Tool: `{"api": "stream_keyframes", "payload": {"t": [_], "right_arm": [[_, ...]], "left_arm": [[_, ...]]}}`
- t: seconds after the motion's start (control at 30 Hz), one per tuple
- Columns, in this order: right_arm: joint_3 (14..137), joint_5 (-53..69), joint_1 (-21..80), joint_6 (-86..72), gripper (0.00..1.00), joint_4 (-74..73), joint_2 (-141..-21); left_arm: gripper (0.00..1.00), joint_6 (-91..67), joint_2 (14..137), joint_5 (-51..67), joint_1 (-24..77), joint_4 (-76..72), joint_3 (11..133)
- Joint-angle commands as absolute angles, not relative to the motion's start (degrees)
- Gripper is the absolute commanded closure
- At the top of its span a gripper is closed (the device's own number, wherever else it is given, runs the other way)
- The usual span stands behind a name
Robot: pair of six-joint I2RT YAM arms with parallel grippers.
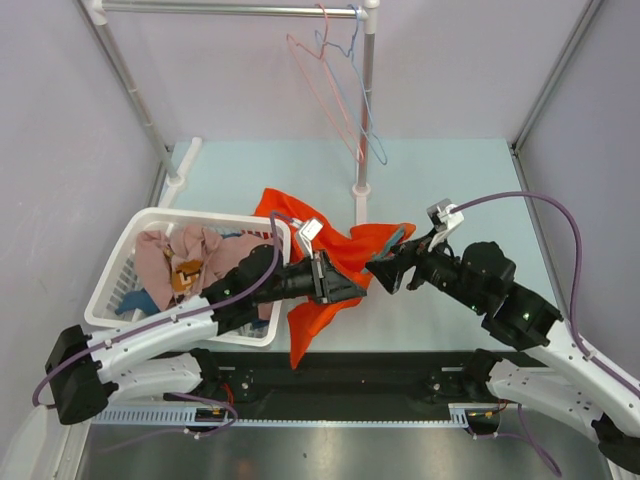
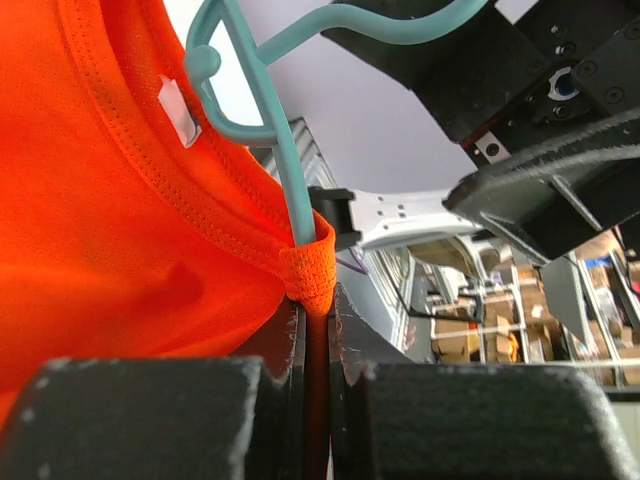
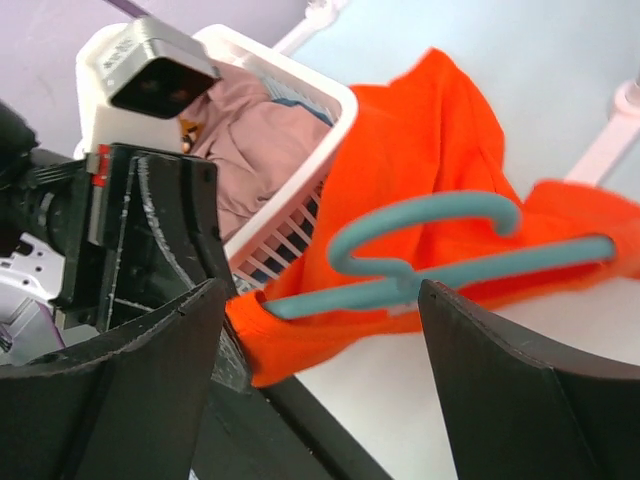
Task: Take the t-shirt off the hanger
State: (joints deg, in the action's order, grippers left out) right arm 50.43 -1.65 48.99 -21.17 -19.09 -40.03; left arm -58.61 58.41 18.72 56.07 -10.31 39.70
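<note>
The orange t-shirt [image 1: 362, 243] lies in the middle of the top view. Part of it hangs beside the white basket [image 1: 120, 262] and part lies on the worktop [image 1: 450, 170]. The teal hanger [image 3: 440, 285] is inside its neck. The left jaws are pinched tight on the collar, likely to hold the shirt in place. The right jaws stand wide apart, one on each side of the hanger's hook. They do not seem to touch it, and are probably ready to grab it.
</note>
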Motion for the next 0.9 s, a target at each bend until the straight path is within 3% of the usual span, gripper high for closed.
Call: {"api": "stream_keyframes", "payload": {"t": [0.0, 0.33, 0.43, 0.5, 0.53, 0.57, 0.6, 0.63, 0.73, 0.87], "right_arm": [[50.6, -3.4, 50.4, -15.9, 0.17, -12.4, -38.7], [47.6, -11.9, 50.8, -10.4, 0.23, -9.1, -37.9], [47.0, -13.1, 50.8, -10.1, 0.39, -8.5, -37.9], [46.5, -14.4, 50.9, -11.0, 0.60, -7.6, -37.8], [46.4, -15.8, 50.9, -12.8, 0.70, -7.5, -37.9], [46.4, -19.1, 50.9, -13.9, 0.89, -7.7, -37.8], [46.8, -20.8, 50.9, -14.9, 0.97, -8.3, -37.9], [47.1, -22.5, 50.9, -16.3, 1.00, -9.0, -37.8], [48.8, -26.4, 51.0, -20.5, 1.00, -12.6, -37.7], [51.1, -30.6, 51.0, -22.1, 1.00, -18.0, -36.7]], "left_arm": [[1.00, -59.3, 59.9, 22.2, 58.0, -14.1, 44.7], [1.00, -59.7, 62.1, 25.6, 59.9, -16.4, 47.5], [1.00, -59.7, 62.1, 25.5, 59.9, -16.6, 47.7], [1.00, -58.9, 62.3, 25.2, 59.9, -15.5, 48.4], [0.88, -57.1, 62.3, 24.4, 59.9, -14.6, 48.8], [0.79, -55.6, 62.3, 23.8, 59.9, -13.0, 49.3], [0.69, -53.4, 62.0, 23.0, 59.9, -8.9, 51.0], [0.53, -47.1, 61.5, 21.9, 60.0, -4.6, 52.3], [0.38, -38.5, 59.2, 14.2, 60.4, 7.8, 54.1], [0.35, -34.8, 56.9, 11.5, 60.6, 14.2, 51.3]]}}
